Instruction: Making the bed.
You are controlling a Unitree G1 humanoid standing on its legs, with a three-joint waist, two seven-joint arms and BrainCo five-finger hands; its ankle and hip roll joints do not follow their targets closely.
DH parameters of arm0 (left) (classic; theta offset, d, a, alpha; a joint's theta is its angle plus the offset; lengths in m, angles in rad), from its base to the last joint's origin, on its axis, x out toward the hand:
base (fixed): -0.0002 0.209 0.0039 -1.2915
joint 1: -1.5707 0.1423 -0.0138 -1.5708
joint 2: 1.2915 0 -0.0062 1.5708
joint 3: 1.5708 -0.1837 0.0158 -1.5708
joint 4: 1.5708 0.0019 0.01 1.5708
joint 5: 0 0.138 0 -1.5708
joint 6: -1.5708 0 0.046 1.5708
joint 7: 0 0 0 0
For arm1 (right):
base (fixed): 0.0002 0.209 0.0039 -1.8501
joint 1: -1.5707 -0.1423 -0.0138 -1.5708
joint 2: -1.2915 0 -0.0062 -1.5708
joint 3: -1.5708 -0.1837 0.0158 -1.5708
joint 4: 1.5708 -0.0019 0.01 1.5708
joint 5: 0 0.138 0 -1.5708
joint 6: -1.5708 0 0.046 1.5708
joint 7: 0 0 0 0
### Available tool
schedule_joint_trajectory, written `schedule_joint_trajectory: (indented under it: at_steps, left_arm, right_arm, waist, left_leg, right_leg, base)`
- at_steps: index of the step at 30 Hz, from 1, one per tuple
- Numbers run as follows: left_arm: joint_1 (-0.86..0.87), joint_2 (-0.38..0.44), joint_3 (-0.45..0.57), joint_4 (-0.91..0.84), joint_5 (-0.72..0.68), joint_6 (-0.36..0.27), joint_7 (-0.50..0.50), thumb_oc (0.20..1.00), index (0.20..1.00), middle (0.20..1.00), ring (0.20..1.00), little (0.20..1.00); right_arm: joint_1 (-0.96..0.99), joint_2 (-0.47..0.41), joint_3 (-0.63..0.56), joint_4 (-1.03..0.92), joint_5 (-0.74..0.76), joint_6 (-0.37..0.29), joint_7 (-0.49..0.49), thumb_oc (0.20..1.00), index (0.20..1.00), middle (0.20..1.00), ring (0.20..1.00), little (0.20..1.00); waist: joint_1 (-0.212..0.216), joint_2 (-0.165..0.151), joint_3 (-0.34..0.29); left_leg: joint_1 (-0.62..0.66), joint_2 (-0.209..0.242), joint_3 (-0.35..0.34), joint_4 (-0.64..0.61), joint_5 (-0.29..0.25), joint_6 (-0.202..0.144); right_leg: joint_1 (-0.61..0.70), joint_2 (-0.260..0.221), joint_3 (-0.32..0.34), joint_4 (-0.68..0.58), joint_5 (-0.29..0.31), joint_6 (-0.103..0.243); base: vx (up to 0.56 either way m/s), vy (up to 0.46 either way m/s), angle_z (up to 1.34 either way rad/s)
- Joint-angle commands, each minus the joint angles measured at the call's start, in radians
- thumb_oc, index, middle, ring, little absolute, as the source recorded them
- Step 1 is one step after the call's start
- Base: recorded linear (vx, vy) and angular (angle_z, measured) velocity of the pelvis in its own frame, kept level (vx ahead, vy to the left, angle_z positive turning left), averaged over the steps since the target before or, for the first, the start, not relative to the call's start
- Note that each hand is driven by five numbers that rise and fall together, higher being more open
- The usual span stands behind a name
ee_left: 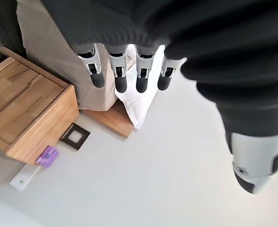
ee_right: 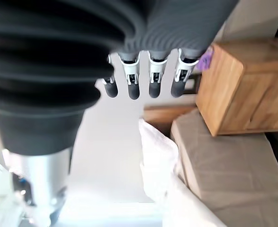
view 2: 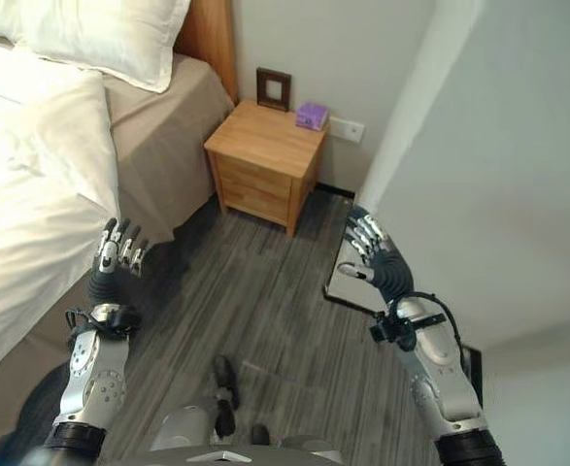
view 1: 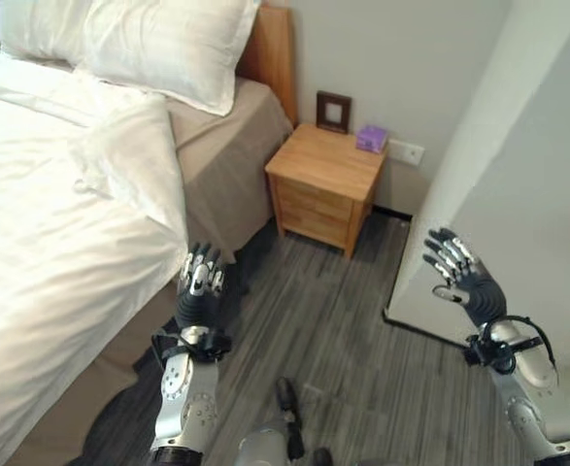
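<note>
We're beside the bed: rumpled white duvet (view 1: 42, 223) lies bunched short of the head end, baring the beige mattress side (view 1: 221, 160) below the white pillows (view 1: 158, 44), so it needs pulling up. Left hand (view 1: 201, 277) hovers near the duvet's corner, right hand (view 1: 459, 272) is out over the floor, both raised with fingers straight and empty, probably staged to reach. Small wooden nightstand (view 1: 328, 175) sits clear against the wall.

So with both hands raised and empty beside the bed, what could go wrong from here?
The left hand is open close to the duvet corner; a shallow reach may snag just the edge. The right hand, also open, is near the wall and could brush it. The nightstand stands close to a sideways step.
</note>
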Motion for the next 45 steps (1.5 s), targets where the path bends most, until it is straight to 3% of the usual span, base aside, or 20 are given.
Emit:
schedule_joint_trajectory:
  at_steps: [1,2,3,4,6,8,11,13,16,17,20,21,24,27,32,33,34,36,38,45]
  left_arm:
    - [-0.002,0.055,0.019,-0.050,0.046,-0.054,0.014,1.000,1.000,1.000,1.000,1.000]
    - [-0.002,0.056,0.020,-0.050,0.047,-0.054,0.015,1.000,1.000,1.000,1.000,1.000]
    - [-0.008,0.080,0.026,-0.067,0.065,-0.057,0.041,1.000,1.000,1.000,1.000,1.000]
    - [-0.008,0.080,0.027,-0.067,0.065,-0.057,0.041,1.000,1.000,1.000,1.000,1.000]
    - [-0.010,0.105,0.035,-0.085,0.067,-0.058,0.051,1.000,1.000,1.000,1.000,1.000]
    - [-0.008,0.122,0.028,-0.097,0.081,-0.057,0.058,1.000,1.000,1.000,1.000,1.000]
    - [0.001,0.140,0.044,-0.113,0.087,-0.047,0.052,1.000,1.000,1.000,1.000,1.000]
    - [0.010,0.142,0.053,-0.110,0.066,-0.042,0.040,1.000,1.000,1.000,1.000,1.000]
    - [-0.003,0.141,0.021,-0.079,0.052,-0.041,0.024,1.000,1.000,1.000,1.000,1.000]
    - [-0.003,0.141,0.015,-0.068,0.054,-0.040,0.012,1.000,1.000,1.000,1.000,1.000]
    - [0.007,0.145,0.013,-0.070,0.065,-0.034,0.009,1.000,1.000,1.000,1.000,1.000]
    - [0.007,0.147,0.010,-0.066,0.060,-0.032,0.006,1.000,1.000,1.000,1.000,1.000]
    - [-0.004,0.149,-0.003,-0.054,0.059,-0.038,0.000,1.000,1.000,1.000,1.000,1.000]
    - [-0.020,0.145,-0.024,-0.064,0.067,-0.044,0.001,1.000,1.000,1.000,1.000,1.000]
    - [-0.058,0.104,-0.052,-0.059,0.011,-0.052,-0.019,1.000,1.000,1.000,1.000,1.000]
    - [-0.060,0.089,-0.078,-0.050,-0.009,-0.048,-0.019,1.000,1.000,1.000,1.000,1.000]
    - [-0.060,0.089,-0.078,-0.049,-0.009,-0.048,-0.019,1.000,1.000,1.000,1.000,1.000]
    - [-0.060,0.076,-0.100,-0.043,-0.023,-0.039,-0.024,1.000,1.000,1.000,1.000,1.000]
    - [-0.047,0.062,-0.123,-0.004,-0.021,-0.029,-0.019,1.000,1.000,1.000,1.000,1.000]
    - [0.011,0.071,-0.088,0.009,-0.004,-0.012,-0.012,1.000,1.000,1.000,1.000,1.000]
  right_arm:
    - [-0.019,-0.002,0.015,-0.068,-0.034,-0.031,0.027,1.000,1.000,1.000,1.000,1.000]
    - [-0.020,-0.001,0.016,-0.067,-0.034,-0.031,0.027,1.000,1.000,1.000,1.000,1.000]
    - [-0.074,0.023,0.067,-0.060,-0.043,-0.031,0.021,1.000,1.000,1.000,1.000,1.000]
    - [-0.075,0.024,0.068,-0.059,-0.043,-0.032,0.020,1.000,1.000,1.000,1.000,1.000]
    - [-0.117,0.037,0.108,-0.061,-0.042,-0.035,0.027,1.000,1.000,1.000,1.000,1.000]
    - [-0.125,0.047,0.128,-0.060,-0.047,-0.030,0.026,1.000,1.000,1.000,1.000,1.000]
    - [-0.119,0.059,0.131,-0.071,-0.047,-0.021,0.030,1.000,1.000,1.000,1.000,1.000]
    - [-0.102,0.057,0.120,-0.074,-0.043,-0.019,0.036,1.000,1.000,1.000,1.000,1.000]
    - [-0.054,0.039,0.098,-0.079,-0.049,-0.016,0.043,1.000,1.000,1.000,1.000,1.000]
    - [-0.039,0.030,0.088,-0.086,-0.044,-0.016,0.048,1.000,1.000,1.000,1.000,1.000]
    - [-0.039,0.024,0.088,-0.083,-0.041,-0.013,0.048,1.000,1.000,1.000,1.000,1.000]
    - [-0.039,0.023,0.086,-0.082,-0.039,-0.014,0.049,1.000,1.000,1.000,1.000,1.000]
    - [-0.029,0.012,0.086,-0.082,-0.036,-0.014,0.052,1.000,1.000,1.000,1.000,1.000]
    - [-0.015,0.000,0.086,-0.084,-0.020,-0.007,0.064,1.000,1.000,1.000,1.000,1.000]
    - [-0.029,-0.043,0.086,-0.062,0.016,-0.012,0.065,1.000,1.000,1.000,1.000,1.000]
    - [-0.029,-0.060,0.078,-0.061,0.026,-0.017,0.061,1.000,1.000,1.000,1.000,1.000]
    - [-0.029,-0.061,0.077,-0.061,0.026,-0.017,0.061,1.000,1.000,1.000,1.000,1.000]
    - [-0.016,-0.058,0.066,-0.065,0.028,-0.016,0.049,1.000,1.000,1.000,1.000,1.000]
    - [0.013,-0.034,0.041,-0.068,0.043,-0.023,0.028,1.000,1.000,1.000,1.000,1.000]
    - [0.040,0.004,0.036,-0.058,0.043,-0.018,0.015,1.000,1.000,1.000,1.000,1.000]
  waist:
    - [0.018,-0.003,-0.067]
    - [0.018,-0.004,-0.067]
    - [0.037,-0.017,-0.054]
    - [0.038,-0.018,-0.054]
    - [0.029,-0.015,-0.019]
    - [0.014,0.006,0.013]
    - [0.024,0.024,0.010]
    - [0.017,0.025,0.009]
    - [-0.020,0.010,0.007]
    - [-0.027,0.013,-0.007]
    - [-0.037,0.019,-0.008]
    - [-0.044,0.019,-0.008]
    - [-0.066,0.022,-0.007]
    - [-0.068,0.023,-0.015]
    - [-0.079,0.029,-0.023]
    - [-0.090,0.021,-0.023]
    - [-0.090,0.021,-0.023]
    - [-0.104,0.019,-0.025]
    - [-0.120,0.038,-0.040]
    - [-0.127,0.057,-0.064]
  left_leg:
    - [0.045,0.059,-0.013,-0.006,0.120,-0.042]
    - [0.045,0.059,-0.013,-0.006,0.120,-0.042]
    - [0.097,0.042,-0.007,-0.027,0.069,-0.004]
    - [0.096,0.042,-0.005,-0.028,0.070,-0.003]
    - [0.140,0.049,-0.020,-0.035,0.052,0.013]
    - [0.180,0.062,-0.068,-0.042,0.043,0.018]
    - [0.222,0.077,-0.102,-0.062,0.028,0.006]
    - [0.241,0.072,-0.156,-0.062,0.009,-0.010]
    - [0.255,0.042,-0.254,-0.074,-0.005,-0.013]
    - [0.274,0.035,-0.293,-0.088,-0.025,-0.018]
    - [0.303,0.040,-0.330,-0.094,-0.045,-0.030]
    - [0.312,0.044,-0.351,-0.099,-0.052,-0.035]
    - [0.342,0.054,-0.411,-0.117,-0.064,-0.050]
    - [0.340,0.078,-0.483,-0.100,-0.060,-0.068]
    - [0.267,0.121,-0.478,0.003,0.021,-0.114]
    - [0.248,0.142,-0.406,0.049,0.041,-0.119]
    - [0.247,0.142,-0.407,0.051,0.039,-0.119]
    - [0.251,0.151,-0.339,0.042,0.035,-0.120]
    - [0.251,0.122,-0.273,-0.058,0.028,-0.108]
    - [0.293,0.083,-0.290,-0.117,0.011,-0.090]
  right_leg:
    - [-0.015,-0.120,-0.011,0.094,0.004,0.092]
    - [-0.015,-0.121,-0.011,0.096,0.003,0.092]
    - [-0.104,-0.141,-0.032,0.334,0.098,0.174]
    - [-0.109,-0.142,-0.030,0.340,0.095,0.175]
    - [-0.203,-0.137,-0.026,0.551,0.206,0.246]
    - [-0.296,-0.131,-0.027,0.675,0.202,0.234]
    - [-0.338,-0.245,-0.075,0.578,0.197,0.183]
    - [-0.346,-0.295,-0.077,0.473,0.203,0.178]
    - [-0.335,-0.247,0.086,0.363,0.245,0.213]
    - [-0.341,-0.236,0.128,0.266,0.219,0.215]
    - [-0.360,-0.252,0.129,0.204,0.237,0.224]
    - [-0.375,-0.247,0.158,0.181,0.236,0.230]
    - [-0.400,-0.201,0.242,0.113,0.221,0.238]
    - [-0.379,-0.172,0.255,0.126,0.202,0.219]
    - [-0.299,-0.173,0.157,0.072,0.198,0.170]
    - [-0.268,-0.177,0.118,0.062,0.191,0.156]
    - [-0.268,-0.176,0.117,0.062,0.190,0.156]
    - [-0.248,-0.179,0.096,0.061,0.178,0.146]
    - [-0.243,-0.179,0.056,0.065,0.164,0.148]
    - [-0.244,-0.171,0.062,0.059,0.159,0.157]
  base:
    - [0.30,0.137,0.09]
    - [0.27,0.186,0.02]
    - [0.17,0.140,-0.01]
    - [0.21,0.173,-0.11]
    - [0.12,0.070,-0.08]
    - [0.20,0.062,0.02]
    - [0.27,-0.036,0.66]
    - [0.33,-0.063,0.43]
    - [0.30,-0.093,1.03]
    - [0.32,-0.099,1.54]
    - [0.30,-0.107,1.16]
    - [0.29,-0.113,0.73]
    - [0.26,-0.141,0.34]
    - [0.16,-0.239,0.52]
    - [0.06,-0.250,0.90]
    - [0.04,-0.208,1.04]
    - [0.03,-0.172,0.96]
    - [-0.01,-0.072,0.78]
    - [-0.02,-0.038,0.42]
    - [0.01,0.038,0.23]
